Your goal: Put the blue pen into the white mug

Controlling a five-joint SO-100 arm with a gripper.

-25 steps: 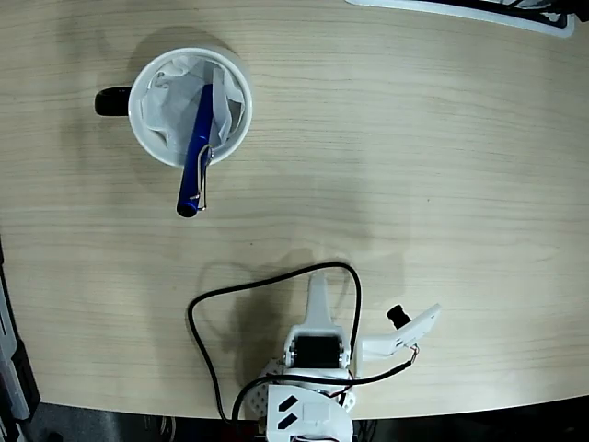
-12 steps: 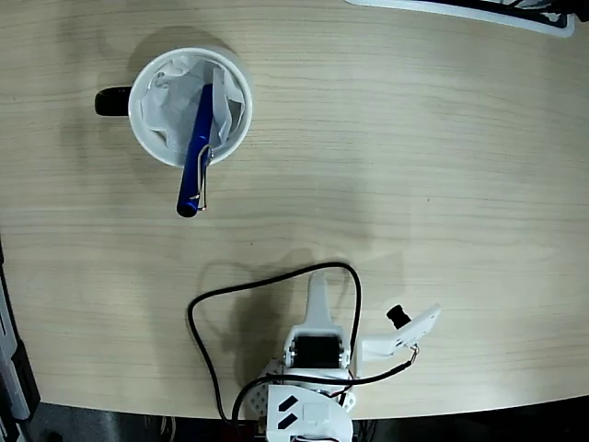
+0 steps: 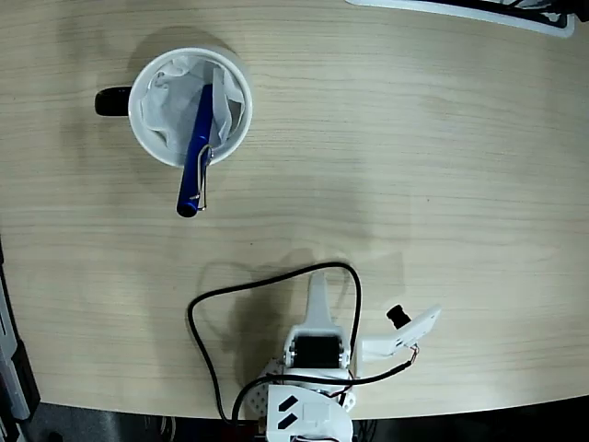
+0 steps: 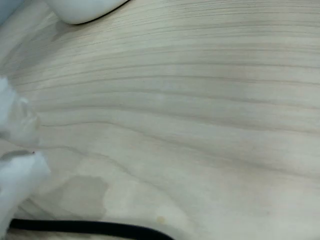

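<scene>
The slim glossy bright-blue pen (image 3: 195,152) with its silver wire clip stands slanted in the round white mug (image 3: 237,136) with the black handle. Its tip is buried among the crumpled white paper (image 3: 166,106) in the mouth, and its cap end leans over the near rim, sticking out above the pale wooden table (image 3: 414,166). Nothing has shifted over the last second: pen, mug and arm sit exactly as they did, so I would judge the job finished and the arm parked.

The white arm is folded back at the table's bottom edge in the fixed view, its gripper (image 3: 317,295) well apart from the mug, with a black cable (image 3: 198,318) looping round its fingers. It points up the table as one narrow wedge, so the fingers look closed together on nothing.

Between arm and mug lies bare wood. A white slab (image 3: 460,9) crosses the far top edge, well clear.
</scene>
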